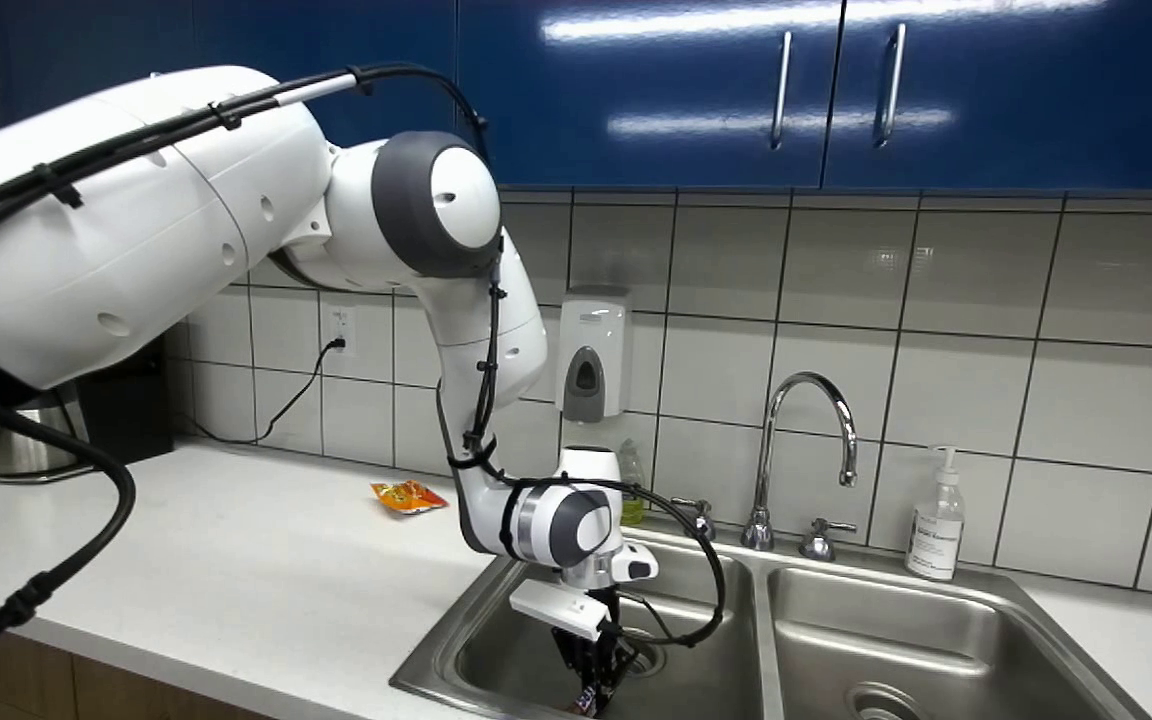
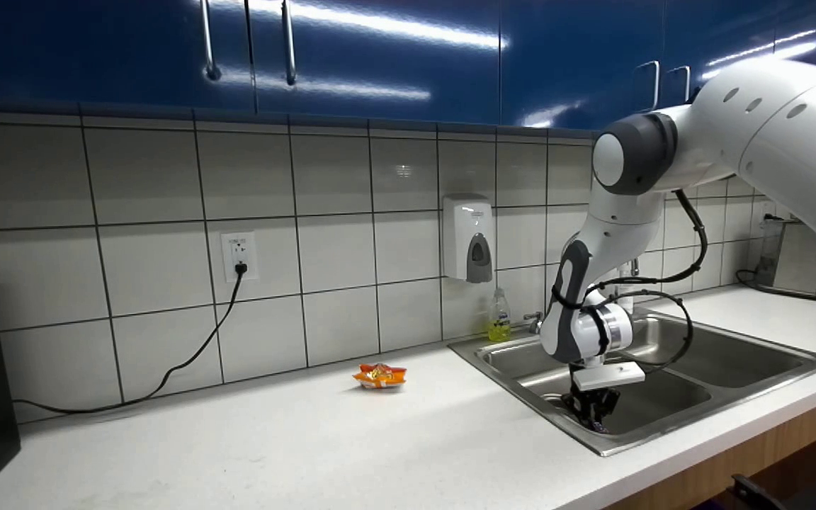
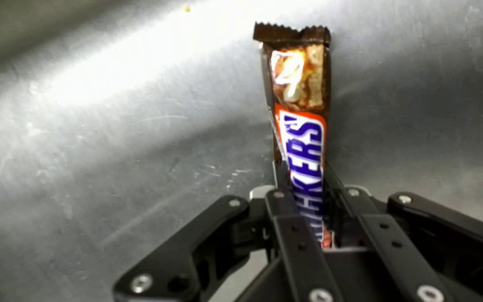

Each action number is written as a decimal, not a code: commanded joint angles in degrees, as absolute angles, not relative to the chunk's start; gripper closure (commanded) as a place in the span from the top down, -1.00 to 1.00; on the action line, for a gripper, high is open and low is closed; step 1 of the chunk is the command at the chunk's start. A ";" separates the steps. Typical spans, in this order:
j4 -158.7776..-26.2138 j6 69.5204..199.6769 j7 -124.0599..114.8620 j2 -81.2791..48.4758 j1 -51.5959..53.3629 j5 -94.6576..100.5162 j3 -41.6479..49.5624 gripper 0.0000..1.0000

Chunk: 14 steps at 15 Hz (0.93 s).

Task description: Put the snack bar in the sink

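The snack bar (image 3: 298, 92) is a brown Snickers bar with a blue, white and red label. In the wrist view it runs lengthwise from between the fingers, its crimped end pointing away over the sink's metal. My gripper (image 3: 304, 176) is shut on the bar, with a finger on each side. In the exterior views my gripper (image 1: 593, 670) (image 2: 591, 411) points down inside a basin of the steel sink (image 1: 464, 620) (image 2: 603, 446). Only a small bit of the bar (image 1: 584, 703) shows there. Whether the bar touches the basin floor cannot be told.
A divider (image 1: 769, 640) separates the basins. Behind stand the faucet (image 1: 768, 470), a soap pump bottle (image 1: 936, 530) and a dish soap bottle (image 2: 499, 319). An orange snack packet (image 1: 408, 497) (image 2: 380, 376) lies on the white counter (image 2: 295, 453). Blue cabinets (image 1: 656, 90) hang above.
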<state>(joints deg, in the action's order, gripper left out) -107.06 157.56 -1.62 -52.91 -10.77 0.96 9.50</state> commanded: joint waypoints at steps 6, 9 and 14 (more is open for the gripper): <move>-104.16 155.14 -1.05 -53.96 -12.03 -0.23 8.57 0.02; -104.24 155.11 -1.17 -53.55 -11.88 -0.26 8.72 0.50; -104.34 155.36 -1.25 -52.42 -11.43 -0.19 8.96 1.00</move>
